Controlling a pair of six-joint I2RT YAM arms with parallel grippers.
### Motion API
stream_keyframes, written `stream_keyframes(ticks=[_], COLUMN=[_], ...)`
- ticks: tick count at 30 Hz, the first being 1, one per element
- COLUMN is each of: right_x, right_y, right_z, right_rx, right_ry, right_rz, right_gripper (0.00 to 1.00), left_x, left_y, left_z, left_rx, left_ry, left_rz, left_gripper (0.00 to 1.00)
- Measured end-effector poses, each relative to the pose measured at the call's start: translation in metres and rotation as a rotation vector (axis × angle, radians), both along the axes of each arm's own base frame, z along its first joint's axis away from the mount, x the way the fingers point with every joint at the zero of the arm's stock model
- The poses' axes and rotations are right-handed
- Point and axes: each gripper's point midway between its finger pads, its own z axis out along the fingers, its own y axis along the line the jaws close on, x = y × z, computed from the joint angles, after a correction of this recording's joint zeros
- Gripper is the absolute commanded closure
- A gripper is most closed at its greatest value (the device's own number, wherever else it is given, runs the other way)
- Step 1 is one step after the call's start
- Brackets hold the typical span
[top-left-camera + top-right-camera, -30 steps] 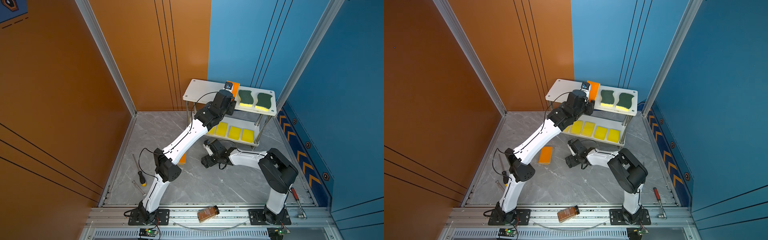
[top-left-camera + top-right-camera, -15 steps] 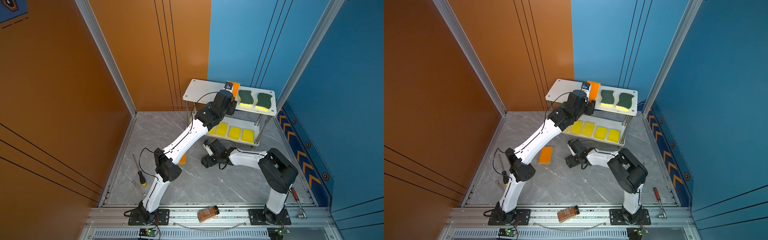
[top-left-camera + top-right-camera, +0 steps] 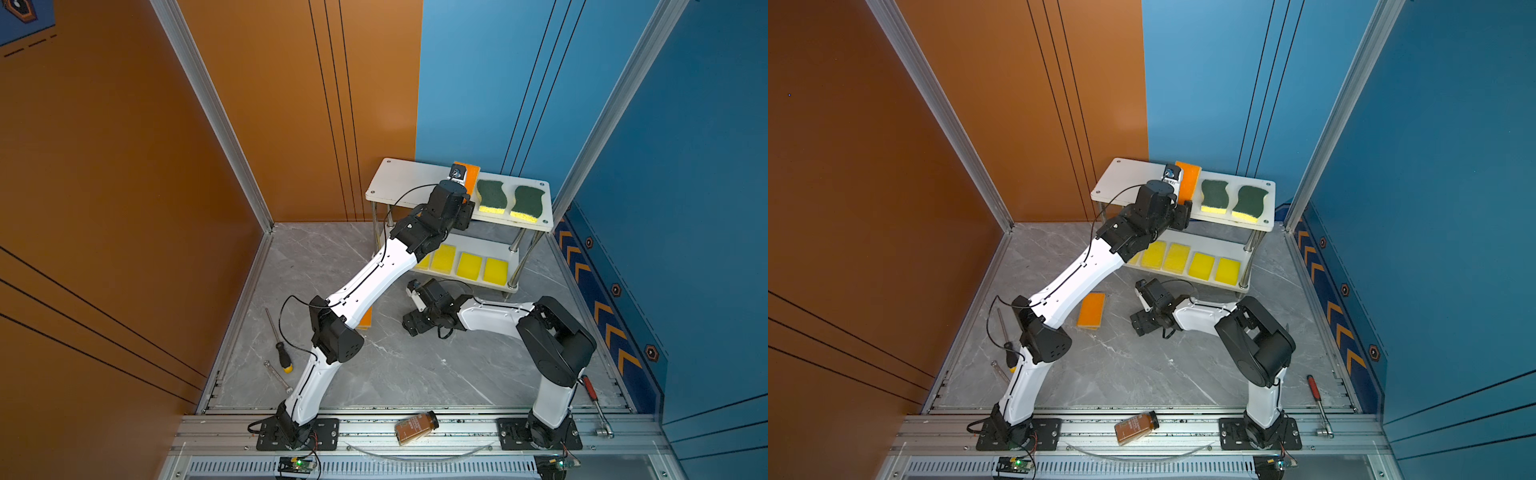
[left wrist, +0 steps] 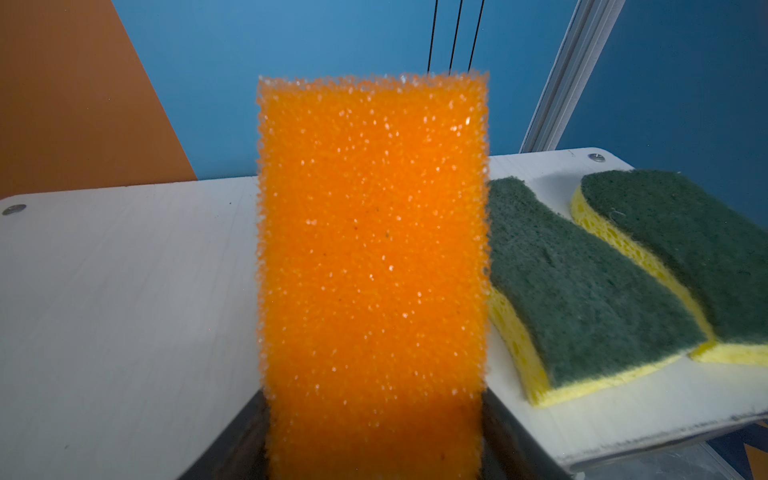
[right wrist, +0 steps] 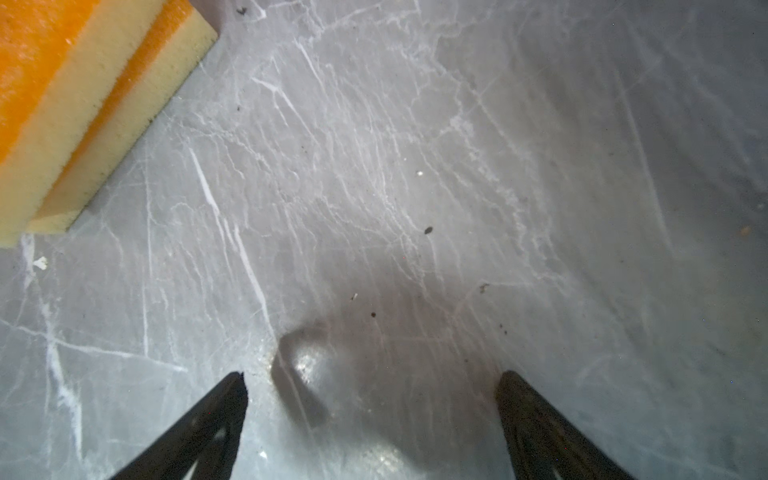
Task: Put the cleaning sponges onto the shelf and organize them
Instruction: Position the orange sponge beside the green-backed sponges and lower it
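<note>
1. Top views, both of them: treat the desk (image 3: pixel 395 374) as a clock face. A screwdriver (image 3: pixel 284 356) and a small wrench (image 3: pixel 277 376) lie around 8 o'clock.
2. Just toward 9 from the middle, the stacked orange-topped sponges (image 3: pixel 1091 309) (two of them) sit on the desk with nothing touching them.
3. At 1 o'clock stands the shelf (image 3: pixel 407 183). The left end effector (image 4: pixel 372 399) is pinching the held orange sponge (image 4: pixel 374 249) by its near end. Its far end is tipped up over the top board.
4. Right beside that, on its 3 o'clock side, the green-topped sponges (image 3: pixel 491 194) lie flat as a pair. The yellow sponges (image 3: pixel 1201 264) line the lower board.
5. The right end effector (image 5: pixel 370 374) has its fingers spread wide and empty, low over bare desk near the middle.
6. A brown bottle (image 3: pixel 417 427) lies at 6 on the front rail, and a red-handled ratchet (image 3: pixel 592 395) around 4.
</note>
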Motion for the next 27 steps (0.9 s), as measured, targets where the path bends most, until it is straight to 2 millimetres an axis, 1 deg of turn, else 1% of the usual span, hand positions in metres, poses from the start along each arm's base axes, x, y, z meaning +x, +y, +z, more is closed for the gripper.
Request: stream_keyframes(ticks=[13,27], right_x=[0.0027,0.004], right_y=[0.0004,0.0009], right_z=[0.0002,0.0001], right_rx=[0.009,0.016], right_ry=[-0.003,-0.002], right_rz=[0.0,0.0], right_gripper=[0.08,0.08], left_x=[0.0008,0.004], left_y=[-0.0008,-0.0039], left_z=[-0.0004,-0.0047], left_rx=[-0.001,-0.004], left_ry=[-0.001,-0.002], left_rz=[0.0,0.001], left_gripper=[0.28,0.27])
